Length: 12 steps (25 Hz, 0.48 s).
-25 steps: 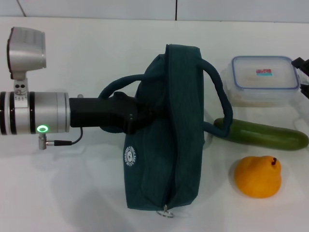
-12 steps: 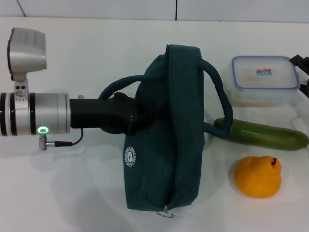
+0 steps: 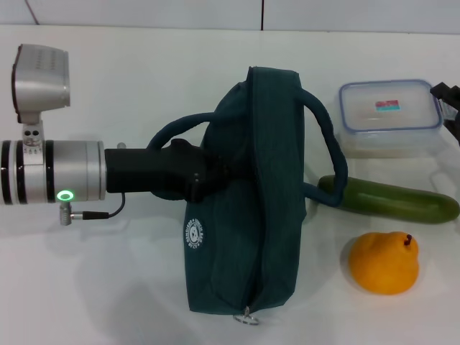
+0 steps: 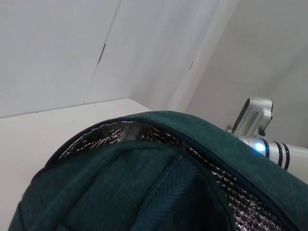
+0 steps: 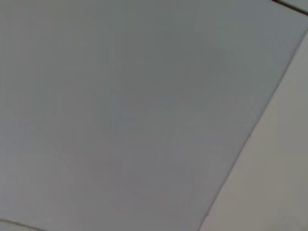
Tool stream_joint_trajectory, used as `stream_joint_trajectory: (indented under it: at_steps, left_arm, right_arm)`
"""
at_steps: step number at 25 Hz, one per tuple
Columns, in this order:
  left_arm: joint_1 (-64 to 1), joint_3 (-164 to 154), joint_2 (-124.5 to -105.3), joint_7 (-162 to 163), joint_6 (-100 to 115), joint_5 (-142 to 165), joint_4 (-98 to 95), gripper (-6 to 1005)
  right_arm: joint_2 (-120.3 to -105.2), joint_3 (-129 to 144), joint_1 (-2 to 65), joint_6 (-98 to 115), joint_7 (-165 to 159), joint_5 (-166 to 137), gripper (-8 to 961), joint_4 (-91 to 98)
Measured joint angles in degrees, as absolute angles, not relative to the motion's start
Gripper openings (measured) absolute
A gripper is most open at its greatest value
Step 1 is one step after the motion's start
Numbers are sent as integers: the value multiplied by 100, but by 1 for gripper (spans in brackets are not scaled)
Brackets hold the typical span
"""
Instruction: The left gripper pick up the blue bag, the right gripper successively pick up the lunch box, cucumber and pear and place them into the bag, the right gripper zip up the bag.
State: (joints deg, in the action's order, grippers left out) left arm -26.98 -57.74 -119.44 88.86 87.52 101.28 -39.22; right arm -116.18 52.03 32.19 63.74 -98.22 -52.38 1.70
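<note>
At centre we log the bag [image 3: 248, 194], clamped by the left gripper [image 3: 208, 172]; right gripper closing on the box (cucumber [image 3: 395, 200], pear [image 3: 384, 262] unpacked; zipping pending).

Left arm [image 3: 50, 180] is seen as a silver cylinder banded with black rings, a green ring light lit near the underside. A silver boxy camera module [image 3: 39, 72] is mounted above. A thin black cable [image 3: 97, 211] is plugged into a small metal connector. Left gripper [image 3: 208, 176] housing is matte black. Right gripper [image 3: 449, 108] is seen only as black edge parts.
</note>
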Motion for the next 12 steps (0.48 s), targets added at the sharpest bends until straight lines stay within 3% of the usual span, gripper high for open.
stream_joint_trajectory:
  at_steps: [7,12]
  left_arm:
    - [-2698,-5767,-11943,8883,8773,10125,-3921,42]
    - [-2698,-5736,-11935,8868,8792,10069,-3965,42]
  right_arm:
    - [-11618,5178,3167,6697,-9430,-5076,270,66]
    - [-11618,5205,3189,6601,-9176,-5045,196,5]
